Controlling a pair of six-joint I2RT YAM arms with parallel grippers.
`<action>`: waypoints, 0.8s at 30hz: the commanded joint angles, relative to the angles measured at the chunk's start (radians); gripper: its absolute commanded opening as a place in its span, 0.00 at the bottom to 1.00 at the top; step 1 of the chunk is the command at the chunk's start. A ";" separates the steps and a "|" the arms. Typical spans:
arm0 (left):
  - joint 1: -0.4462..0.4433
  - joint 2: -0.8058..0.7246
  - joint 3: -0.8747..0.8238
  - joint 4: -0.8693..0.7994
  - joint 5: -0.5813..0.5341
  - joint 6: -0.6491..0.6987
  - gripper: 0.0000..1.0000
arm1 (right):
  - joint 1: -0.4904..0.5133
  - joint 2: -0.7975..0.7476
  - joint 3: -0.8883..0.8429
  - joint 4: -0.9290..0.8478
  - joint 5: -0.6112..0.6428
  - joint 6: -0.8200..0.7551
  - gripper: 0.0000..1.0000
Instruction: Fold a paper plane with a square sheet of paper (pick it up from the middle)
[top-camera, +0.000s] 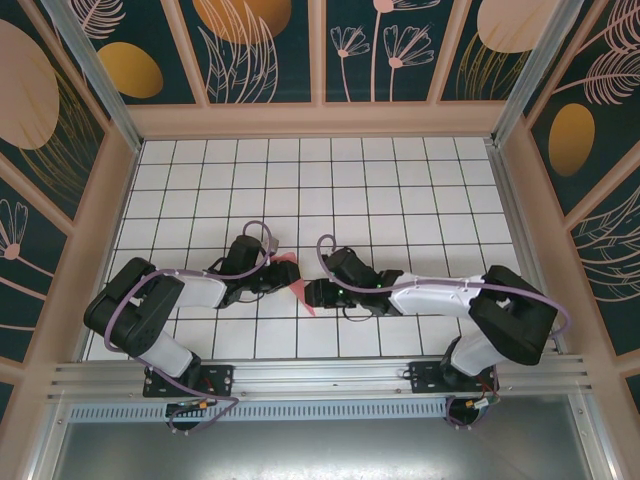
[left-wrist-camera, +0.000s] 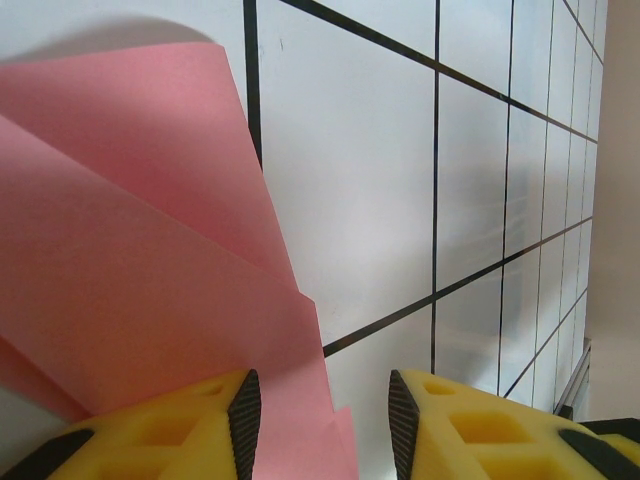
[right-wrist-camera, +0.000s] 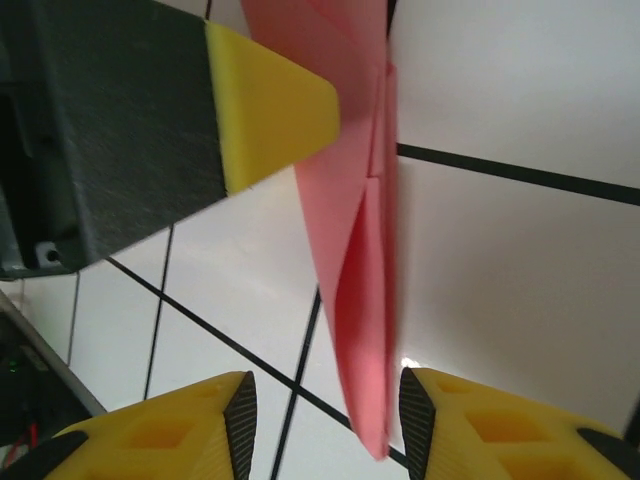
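Observation:
The salmon-pink paper (top-camera: 291, 273) is folded into a narrow pointed shape and lies on the white grid table between the two grippers. In the left wrist view its layered flaps (left-wrist-camera: 130, 250) rise on the left, and one edge reaches in between the fingers, closer to the right pad. My left gripper (left-wrist-camera: 324, 425) is open. In the right wrist view the paper's pointed end (right-wrist-camera: 355, 220) hangs between the jaws, close to the right finger (right-wrist-camera: 415, 410). My right gripper (right-wrist-camera: 327, 425) is open too. Seen from above, the left gripper (top-camera: 283, 280) and right gripper (top-camera: 312, 293) nearly meet at the paper.
The left gripper's yellow fingertip (right-wrist-camera: 275, 110) on its black body juts in close beside the paper in the right wrist view. Patterned walls (top-camera: 320, 50) enclose the white tiled table (top-camera: 330, 180). A metal rail (top-camera: 320, 375) carries both arm bases at the near edge.

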 joint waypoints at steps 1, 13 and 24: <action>-0.016 0.104 -0.012 -0.088 -0.072 0.042 0.41 | -0.009 0.055 0.027 0.044 -0.054 0.013 0.41; -0.015 0.099 -0.011 -0.092 -0.071 0.042 0.41 | 0.002 0.095 0.041 0.218 -0.182 0.038 0.04; -0.015 0.100 -0.004 -0.097 -0.071 0.043 0.41 | -0.020 0.196 0.053 0.198 -0.152 0.053 0.04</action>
